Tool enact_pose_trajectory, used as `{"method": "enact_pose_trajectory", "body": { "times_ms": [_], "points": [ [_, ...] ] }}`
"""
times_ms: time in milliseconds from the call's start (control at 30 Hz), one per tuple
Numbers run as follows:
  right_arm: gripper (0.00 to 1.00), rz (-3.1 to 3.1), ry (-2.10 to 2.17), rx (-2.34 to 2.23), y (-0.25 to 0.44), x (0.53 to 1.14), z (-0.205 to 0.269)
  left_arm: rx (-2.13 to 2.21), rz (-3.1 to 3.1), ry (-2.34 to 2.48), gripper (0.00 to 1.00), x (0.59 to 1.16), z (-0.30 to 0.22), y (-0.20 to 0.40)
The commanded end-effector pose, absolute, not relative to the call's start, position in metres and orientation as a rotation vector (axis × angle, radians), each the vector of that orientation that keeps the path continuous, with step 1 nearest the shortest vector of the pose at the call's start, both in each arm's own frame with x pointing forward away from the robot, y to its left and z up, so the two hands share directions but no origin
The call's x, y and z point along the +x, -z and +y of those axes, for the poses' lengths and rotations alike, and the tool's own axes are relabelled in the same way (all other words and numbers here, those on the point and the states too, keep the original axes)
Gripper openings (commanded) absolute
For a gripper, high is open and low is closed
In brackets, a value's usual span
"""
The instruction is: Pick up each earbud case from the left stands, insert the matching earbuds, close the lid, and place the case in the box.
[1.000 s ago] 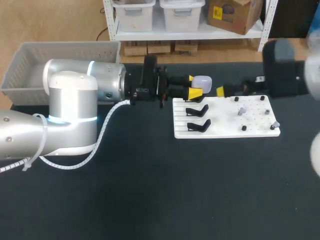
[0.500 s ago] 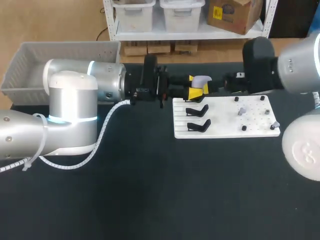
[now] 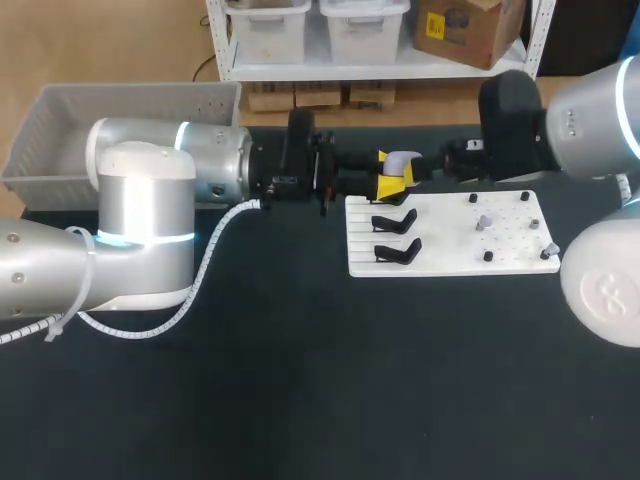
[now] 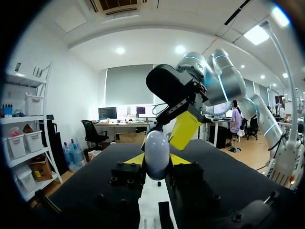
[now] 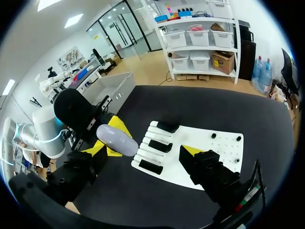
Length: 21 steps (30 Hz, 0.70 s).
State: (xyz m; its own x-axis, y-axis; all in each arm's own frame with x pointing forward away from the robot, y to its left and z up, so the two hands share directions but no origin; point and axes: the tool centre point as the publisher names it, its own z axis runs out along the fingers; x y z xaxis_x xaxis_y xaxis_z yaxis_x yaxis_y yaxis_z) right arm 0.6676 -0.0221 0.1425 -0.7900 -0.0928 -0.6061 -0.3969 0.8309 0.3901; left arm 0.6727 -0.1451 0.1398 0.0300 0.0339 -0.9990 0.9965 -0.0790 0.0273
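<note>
Right gripper (image 5: pixel 147 151) has drawn nearer, apparently spread; left gripper (image 4: pixel 157 163) pinches earbud case (image 4: pixel 157 151) between its tips.

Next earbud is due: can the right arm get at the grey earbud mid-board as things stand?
Probably yes. The earbud sits uncovered on the white board. The open right end effector is at the board's far edge beside the earbud case, with nothing between.

Desk (image 3: pixel 300 380): black matte top, wide bare stretch at near side. White board (image 3: pixel 452 246) lies flat on desk, right of middle, toward far side. Board's left part carries black stands (image 3: pixel 396 250); right part carries small pegs (image 3: pixel 487 256). Grey box (image 3: pixel 60 125) at desk's far left corner; whether it rests on desk or just beyond its edge unclear.
</note>
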Motion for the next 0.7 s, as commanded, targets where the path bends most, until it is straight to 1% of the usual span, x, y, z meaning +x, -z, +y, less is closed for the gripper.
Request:
{"method": "enact_pose_trajectory", "body": {
  "times_ms": [33, 300, 433, 700],
  "points": [
    [1.0, 2.428, -0.692, -0.356, -0.145, 0.674, -0.023, 1.304, 1.173, 1.227, 0.0, 0.672, -0.145, -0.139],
    [1.0, 2.38, -0.632, -0.352, -0.167, 0.678, -0.027, 1.304, 1.173, 1.227, 0.0, 0.672, -0.145, -0.139],
    [1.0, 2.348, -0.504, -0.377, -0.183, 0.673, -0.035, 1.304, 1.173, 1.227, 0.0, 0.672, -0.145, -0.139],
    [1.0, 2.384, -0.279, -0.382, -0.193, 0.662, -0.075, 1.304, 1.173, 1.227, 0.0, 0.672, -0.145, -0.139]
  ]
}}
